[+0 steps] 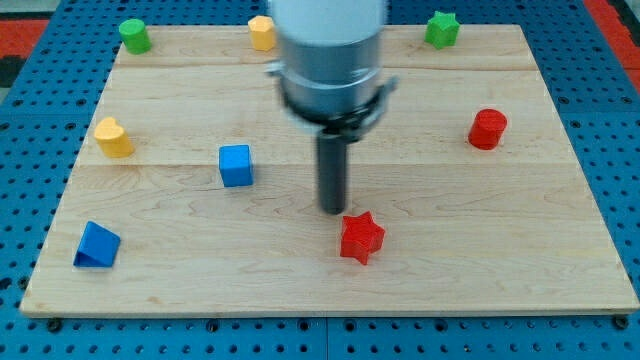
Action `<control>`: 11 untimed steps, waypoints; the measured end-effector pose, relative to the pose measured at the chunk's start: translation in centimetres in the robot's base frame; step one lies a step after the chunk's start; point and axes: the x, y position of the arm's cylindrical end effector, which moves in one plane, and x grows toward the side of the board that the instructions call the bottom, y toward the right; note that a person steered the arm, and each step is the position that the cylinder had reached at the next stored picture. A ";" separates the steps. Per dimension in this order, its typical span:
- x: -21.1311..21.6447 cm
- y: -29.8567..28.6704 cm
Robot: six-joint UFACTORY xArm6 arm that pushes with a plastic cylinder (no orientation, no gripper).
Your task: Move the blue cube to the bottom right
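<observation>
- Camera view, writing: no brand, label or lettering can be read on any block, on the arm or on the board.
- Camera view, arm: the grey and white arm housing comes down from the view's top, blurred, and narrows through a dark collar into a straight dark rod that stands nearly upright over the pale wooden board.
- Camera view, working end: the arm carries no jaws, so nothing is open or clamped; my tip sits on the board just above and slightly to the view's left of the red star-shaped block, close to it, and I cannot tell whether they touch.
- The blue cube lies to the view's left of the red star-shaped block and a little higher, left of the board's middle and apart from my tip.
- The blue triangular block sits far to the view's left of the red star-shaped block, near the board's bottom left corner.
- The yellow heart-like block lies far left and higher.
- The red cylinder-like block lies to the right and higher.
- Along the top edge stand a green rounded block at the left corner, a yellow block beside the arm housing, and a green star-shaped block towards the right.
- The board rests on a blue perforated table.
</observation>
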 end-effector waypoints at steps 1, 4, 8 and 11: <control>0.0 6.5; 3.4 -4.6; -3.0 -6.3; -6.9 -8.3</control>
